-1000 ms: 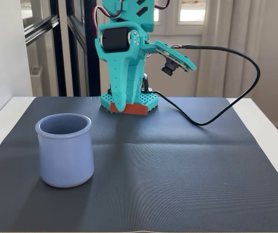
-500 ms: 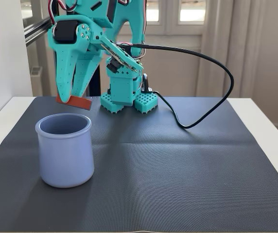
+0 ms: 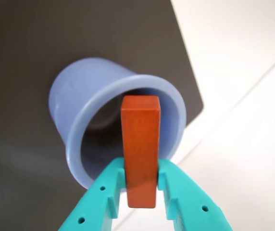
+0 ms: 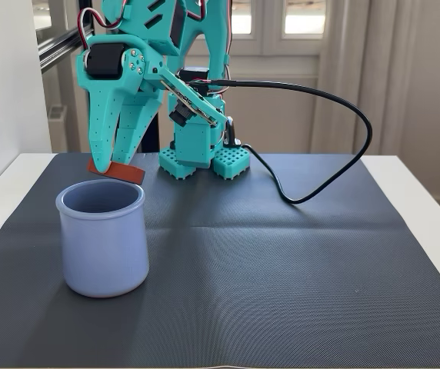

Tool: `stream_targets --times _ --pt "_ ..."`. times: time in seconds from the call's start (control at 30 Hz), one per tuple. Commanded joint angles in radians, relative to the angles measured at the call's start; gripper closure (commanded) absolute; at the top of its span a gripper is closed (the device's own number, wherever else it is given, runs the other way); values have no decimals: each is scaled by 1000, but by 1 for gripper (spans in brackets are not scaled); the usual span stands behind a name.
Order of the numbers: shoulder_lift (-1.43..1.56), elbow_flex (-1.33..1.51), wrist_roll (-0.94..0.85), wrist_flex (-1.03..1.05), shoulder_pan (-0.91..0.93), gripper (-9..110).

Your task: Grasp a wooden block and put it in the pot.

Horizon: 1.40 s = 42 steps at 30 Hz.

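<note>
My teal gripper (image 4: 108, 161) is shut on the red-brown wooden block (image 4: 117, 171) and holds it in the air just above the rim of the lavender-blue pot (image 4: 102, 238). In the wrist view the block (image 3: 140, 144) sits between my two fingers, with the gripper (image 3: 141, 180) at the bottom edge, and its far end points over the pot's open mouth (image 3: 75, 130). The pot stands upright on the dark mat at the left of the fixed view. I can see partly inside it.
The dark grey mat (image 4: 281, 261) covers a white table (image 4: 428, 192). The arm's base (image 4: 201, 157) stands at the mat's back edge, with a black cable (image 4: 335, 146) looping to its right. The mat's edge (image 3: 195, 86) shows near the pot in the wrist view.
</note>
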Motion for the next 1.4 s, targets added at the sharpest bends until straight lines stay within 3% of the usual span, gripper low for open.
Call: stream_targets --times 0.0,0.37,0.83,1.37 --pt "26 -15 0 -12 11 96" --pt "26 -18 2 -12 25 91" --pt "57 -11 -77 97 -43 97" --pt "798 520 -242 121 -66 99"
